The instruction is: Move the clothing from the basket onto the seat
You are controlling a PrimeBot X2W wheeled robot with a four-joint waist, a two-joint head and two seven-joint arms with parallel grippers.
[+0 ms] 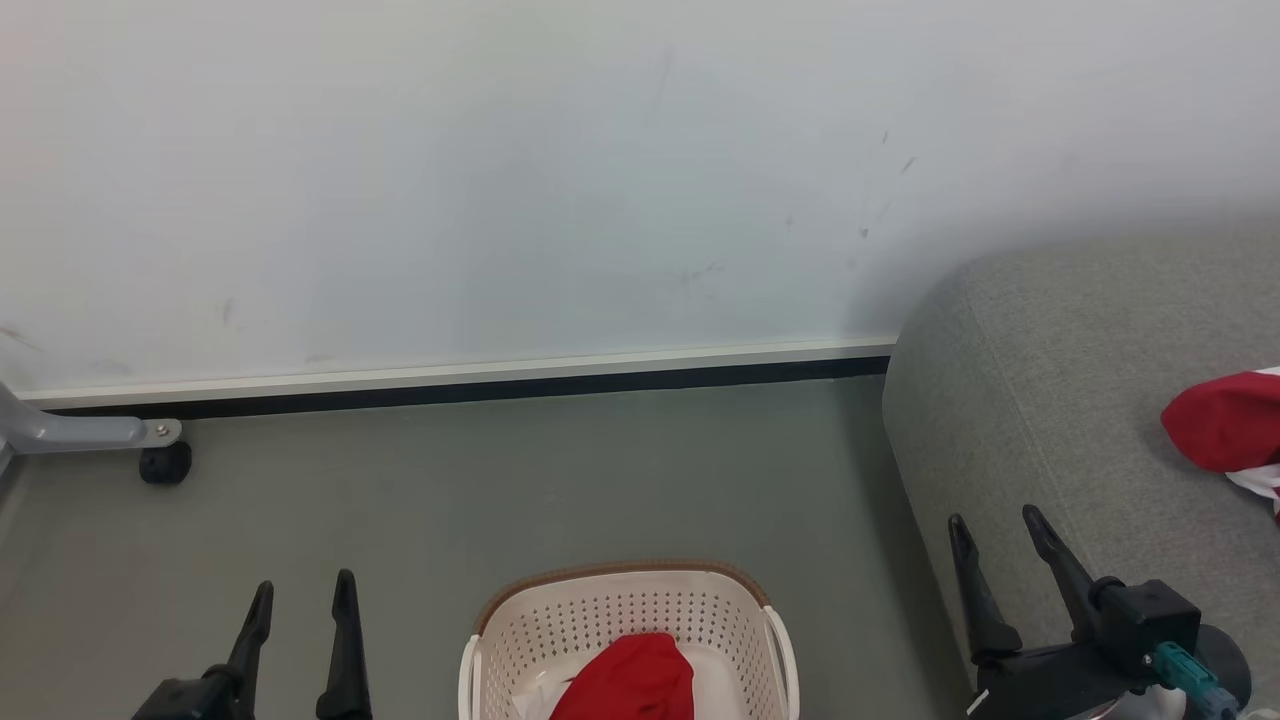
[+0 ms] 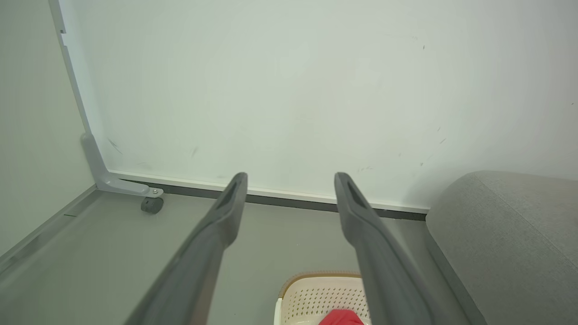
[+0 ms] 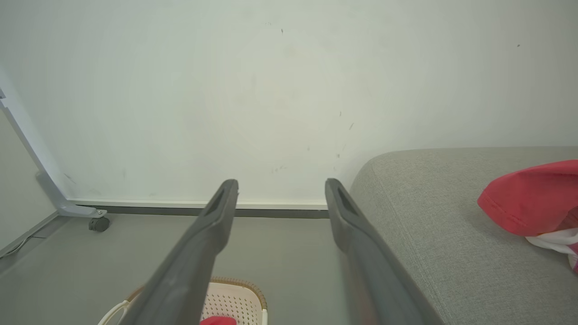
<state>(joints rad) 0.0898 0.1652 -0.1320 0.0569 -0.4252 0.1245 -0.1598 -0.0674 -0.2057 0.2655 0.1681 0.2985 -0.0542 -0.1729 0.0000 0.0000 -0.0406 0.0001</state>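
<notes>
Listing clothing (image 1: 625,675): one red garment, bunched inside the basket (image 1: 620,610) on the floor. A second red-and-white piece (image 1: 1222,425) lies on the seat (image 1: 1050,400).

Handling, as judged: soft, light and limp, likely to drape and trail when lifted. It is best pinched at the raised top fold.

left gripper (image 1: 303,585): jaws spread, empty, left of the basket and apart from it.

right gripper (image 1: 993,518): jaws spread, empty, right of the basket, beside the seat's rounded end.

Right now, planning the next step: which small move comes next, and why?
Probably lower the left gripper, jaws open and empty, onto the red fabric garment in the cream perforated plastic basket; another garment already lies on the grey woven sofa.
</notes>
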